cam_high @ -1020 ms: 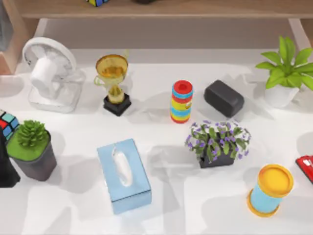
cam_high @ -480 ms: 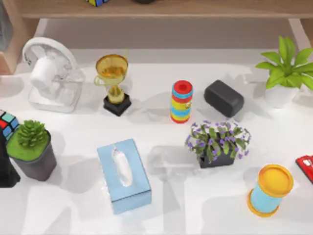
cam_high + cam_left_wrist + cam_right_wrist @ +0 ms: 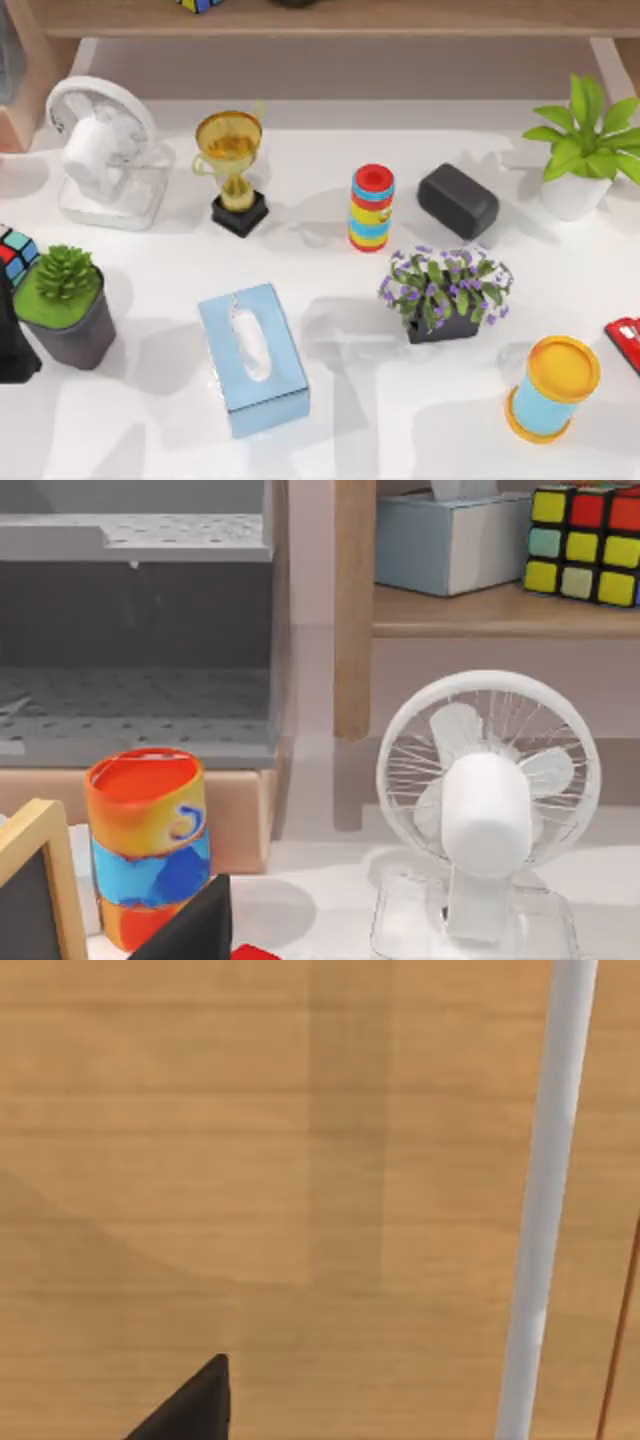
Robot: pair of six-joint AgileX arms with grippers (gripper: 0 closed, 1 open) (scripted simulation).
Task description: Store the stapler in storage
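On the table's left side sit a white fan (image 3: 100, 150), a gold trophy (image 3: 232, 170) and a blue tissue box (image 3: 252, 358); further right come a striped stack of rings (image 3: 371, 207), a dark grey block (image 3: 458, 200) and a blue-and-yellow cylinder (image 3: 552, 388). At the far right edge lies the stapler (image 3: 626, 342), untouched. Probably the approach has not begun: next, the right arm must reach down to it. Both arms seem parked off the table; whether either gripper is spread or pressed together I cannot tell
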